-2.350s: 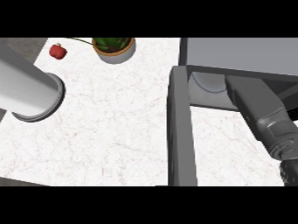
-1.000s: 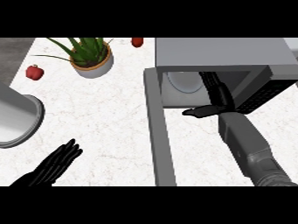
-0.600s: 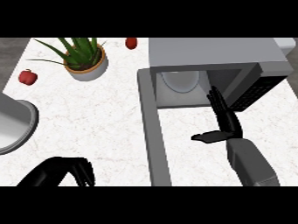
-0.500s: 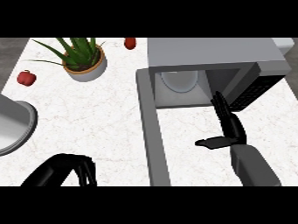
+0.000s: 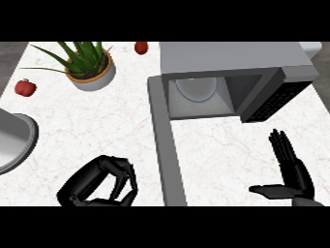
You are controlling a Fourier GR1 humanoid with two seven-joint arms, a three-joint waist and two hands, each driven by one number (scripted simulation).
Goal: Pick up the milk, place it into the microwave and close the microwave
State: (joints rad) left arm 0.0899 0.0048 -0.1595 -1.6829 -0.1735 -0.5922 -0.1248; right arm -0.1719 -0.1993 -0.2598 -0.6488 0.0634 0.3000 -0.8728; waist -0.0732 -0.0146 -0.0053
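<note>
The grey microwave (image 5: 228, 63) stands at the back right with its cavity open toward me. Its door (image 5: 166, 145) is swung fully out and shows edge-on as a long grey bar running down the counter. Inside the cavity lies a pale round plate (image 5: 196, 90), which looks like the turntable; I cannot make out any milk. My right hand (image 5: 293, 173) is in front of the microwave at the lower right, fingers straight and thumb out, holding nothing. My left hand (image 5: 99, 186) is left of the door's end, fingers curled with nothing in them.
At the back left there is a potted green plant (image 5: 89, 67). A red fruit (image 5: 26, 87) lies to its left and another red thing (image 5: 141, 47) at the back edge. A large grey cylinder (image 5: 3, 144) lies at the left edge.
My right hand has drawn back out of the microwave's cavity to the lower right, still open. My left hand has come into view and curled its fingers shut.
</note>
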